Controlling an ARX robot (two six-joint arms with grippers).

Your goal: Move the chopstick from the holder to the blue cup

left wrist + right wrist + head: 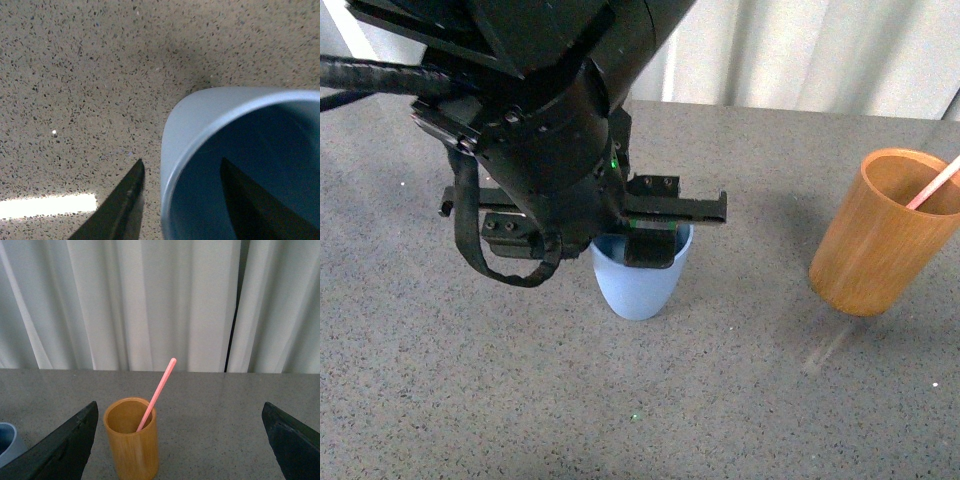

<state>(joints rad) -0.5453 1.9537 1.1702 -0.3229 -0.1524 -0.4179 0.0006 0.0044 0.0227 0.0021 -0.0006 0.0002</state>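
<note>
I find the cup (pixel 638 285) upright on the table (pixel 420 380), near the middle. The holder (pixel 880 235) stands on the same table to the cup's right, well apart from it. The chopstick (pixel 932 187) sits in the holder, tilted, with its upper end leaning out over the rim to the right. The left gripper (pixel 181 161) hangs directly above the cup, one finger (pixel 247 210) inside it and the other outside its wall. A curtain (pixel 150 300) hangs behind the table's far edge.

Matt, smooth light-blue plastic on the blue cup (pixel 180 150), its wall between the fingers of the left pincer (pixel 181 161). Fine-grained, wood-like orange-brown on the holder (pixel 132 450) ahead of the right pincer (pixel 180 405); smooth pink chopstick (pixel 157 392) with whitish sheen. Speckled, stone-like matt table (pixel 75 75) beneath. Pleated white cloth curtain (pixel 115 305) beyond.
</note>
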